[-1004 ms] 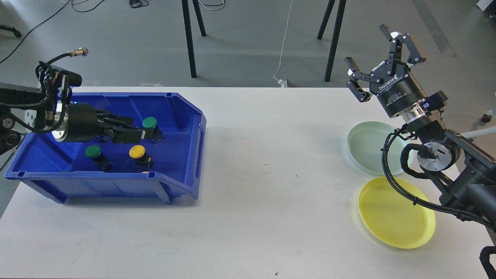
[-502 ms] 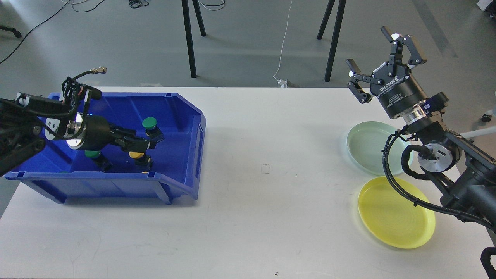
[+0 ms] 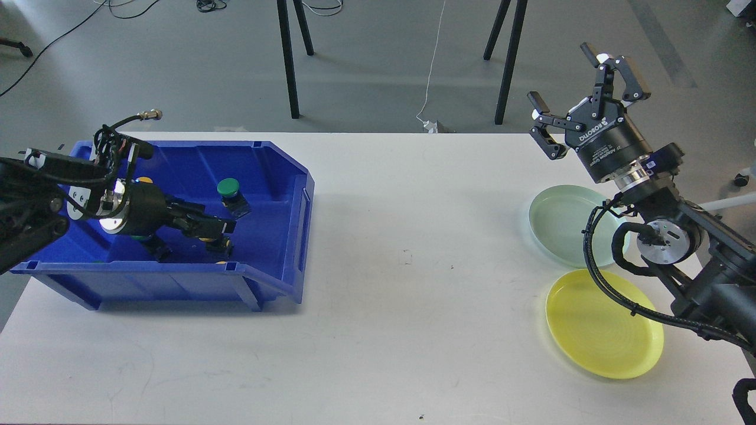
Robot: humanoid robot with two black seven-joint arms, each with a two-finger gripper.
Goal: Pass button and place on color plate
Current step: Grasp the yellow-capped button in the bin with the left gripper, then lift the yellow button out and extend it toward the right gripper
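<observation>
My left gripper [image 3: 209, 227] reaches low into the blue bin [image 3: 277, 171], right over a yellow button [image 3: 208, 239] that is mostly hidden beneath its dark fingers. I cannot tell whether the fingers are closed on it. A green button [image 3: 228, 188] stands upright just beyond the gripper. Another green button is almost hidden under the gripper's body. My right gripper [image 3: 576, 88] is open and empty, raised above the table's far right edge. Below it lie a pale green plate [image 3: 558, 227] and a yellow plate [image 3: 596, 336].
The bin stands at the table's left side, its open front facing right. The white table [image 3: 413, 265] stretches between the bin and the plates. Black stand legs [image 3: 288, 59] rise from the floor behind the table.
My left gripper has dropped lower into the bin, from beside the green button down onto the yellow button. The right arm has hardly moved.
</observation>
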